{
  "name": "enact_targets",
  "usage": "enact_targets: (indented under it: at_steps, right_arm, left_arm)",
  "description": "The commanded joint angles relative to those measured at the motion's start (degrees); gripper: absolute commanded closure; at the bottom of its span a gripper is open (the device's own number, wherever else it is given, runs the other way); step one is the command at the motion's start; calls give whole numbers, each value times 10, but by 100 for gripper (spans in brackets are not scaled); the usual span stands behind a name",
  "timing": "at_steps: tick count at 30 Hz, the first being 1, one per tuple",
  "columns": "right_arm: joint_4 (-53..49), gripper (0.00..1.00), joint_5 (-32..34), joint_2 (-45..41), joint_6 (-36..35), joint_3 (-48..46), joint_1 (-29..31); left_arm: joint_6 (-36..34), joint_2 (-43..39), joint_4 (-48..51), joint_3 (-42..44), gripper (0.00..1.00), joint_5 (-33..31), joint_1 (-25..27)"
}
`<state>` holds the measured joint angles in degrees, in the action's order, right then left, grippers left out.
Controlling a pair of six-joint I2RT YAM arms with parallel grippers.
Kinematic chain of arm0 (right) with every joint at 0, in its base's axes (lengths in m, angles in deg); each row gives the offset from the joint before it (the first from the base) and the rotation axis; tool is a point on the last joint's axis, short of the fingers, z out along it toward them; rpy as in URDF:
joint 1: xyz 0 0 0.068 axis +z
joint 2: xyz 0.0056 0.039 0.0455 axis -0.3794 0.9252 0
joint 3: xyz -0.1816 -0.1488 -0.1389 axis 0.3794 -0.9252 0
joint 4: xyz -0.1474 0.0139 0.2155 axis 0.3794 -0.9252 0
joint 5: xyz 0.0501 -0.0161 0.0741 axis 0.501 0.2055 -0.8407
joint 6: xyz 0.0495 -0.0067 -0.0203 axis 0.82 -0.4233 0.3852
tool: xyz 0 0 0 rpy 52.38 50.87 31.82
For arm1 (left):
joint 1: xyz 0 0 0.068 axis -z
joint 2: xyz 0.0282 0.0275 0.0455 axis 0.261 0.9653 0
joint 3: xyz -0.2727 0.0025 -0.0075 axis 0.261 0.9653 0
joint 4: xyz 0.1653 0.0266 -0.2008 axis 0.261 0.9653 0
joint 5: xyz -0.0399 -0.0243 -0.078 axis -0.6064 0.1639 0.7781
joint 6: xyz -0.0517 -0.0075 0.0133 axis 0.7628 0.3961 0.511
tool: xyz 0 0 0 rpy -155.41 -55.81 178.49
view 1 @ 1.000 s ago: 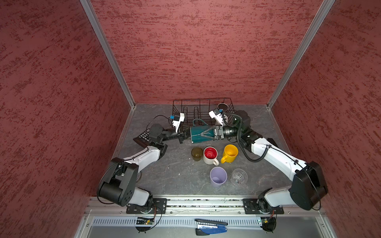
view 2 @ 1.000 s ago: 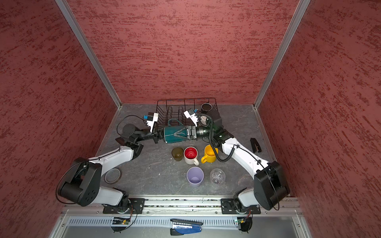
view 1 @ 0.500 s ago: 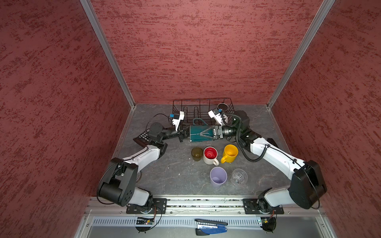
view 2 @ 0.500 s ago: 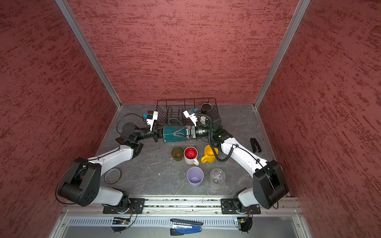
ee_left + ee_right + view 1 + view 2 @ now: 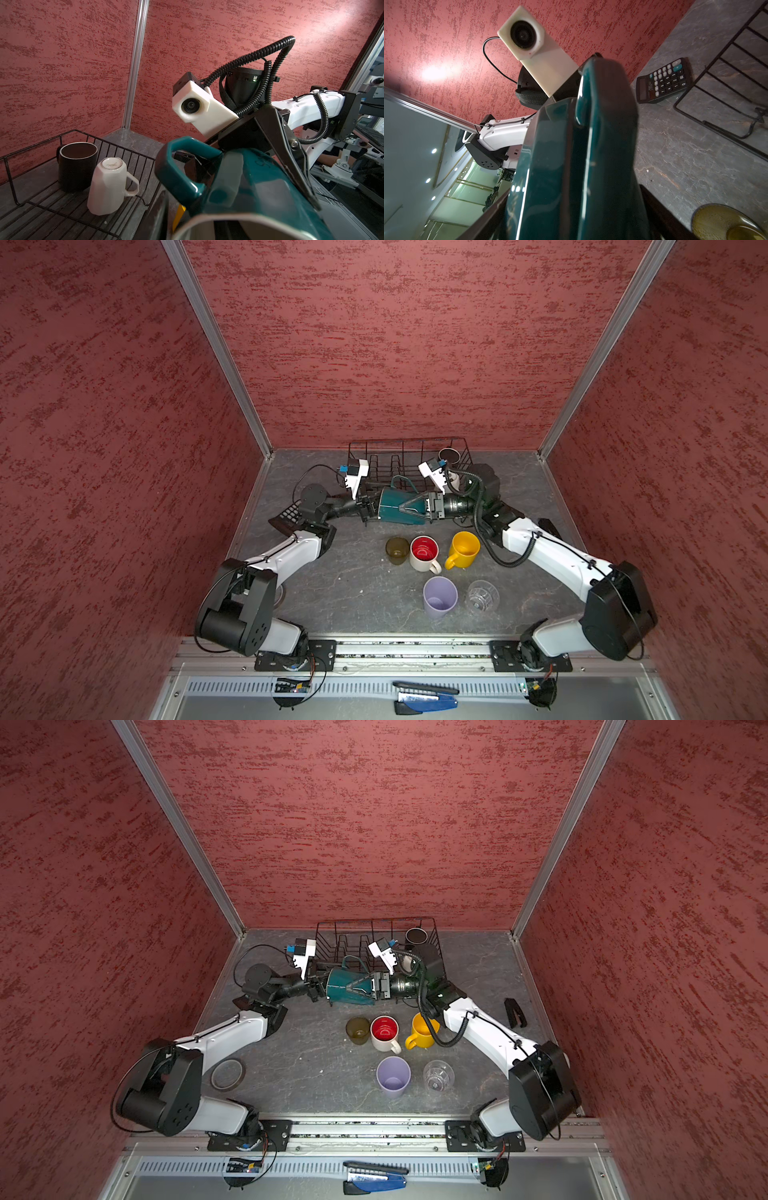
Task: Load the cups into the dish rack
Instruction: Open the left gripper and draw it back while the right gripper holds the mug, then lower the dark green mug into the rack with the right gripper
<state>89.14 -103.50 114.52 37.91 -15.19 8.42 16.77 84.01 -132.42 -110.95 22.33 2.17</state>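
A teal mug point(image 5: 390, 516) hangs on its side in front of the black wire dish rack point(image 5: 407, 446), its handle up. My right gripper point(image 5: 401, 508) is shut on its body, one finger on each flank. My left gripper point(image 5: 368, 506) is at the mug's mouth, open. One finger is inside and the outer finger point(image 5: 158, 218) stands off the rim. A black mug point(image 5: 76, 164) and an upturned white mug point(image 5: 108, 187) stand in the rack's right end. Olive tumbler point(image 5: 397, 549), red-lined mug point(image 5: 424, 551), yellow mug point(image 5: 464, 548), lavender tumbler point(image 5: 439, 597) and clear glass point(image 5: 482, 596) stand on the table.
A calculator point(image 5: 664, 81) lies on the table under my left arm. A tape roll point(image 5: 227, 1074) lies at the front left and a small black tool point(image 5: 515, 1013) at the right. Red walls close in the back and both sides.
My left gripper's jaws have opened off the teal mug's rim. The right gripper keeps its hold, and mug and arms have barely moved.
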Motion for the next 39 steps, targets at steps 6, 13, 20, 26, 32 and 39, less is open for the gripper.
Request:
enact_targets:
  at_steps: [6,13,20,26,32,39]
  right_arm:
    - [-9,69,11,-8,-17,61,1]
    - [-94,70,18,-13,-54,83,0]
    - [-211,71,25,-23,-114,113,-17]
    - [-315,72,44,-23,-168,153,-36]
    - [-459,74,90,18,-249,227,-57]
    - [-617,76,221,98,-349,345,-58]
  left_arm:
    - [-14,-30,14,9,46,-33,-15]
    - [-24,-48,51,14,0,-65,-30]
    - [-24,-76,102,26,0,-144,-55]
    - [-42,-116,194,21,0,-237,-74]
    - [-49,-177,287,22,0,-331,-91]
    - [-27,-250,497,-16,0,-404,-132]
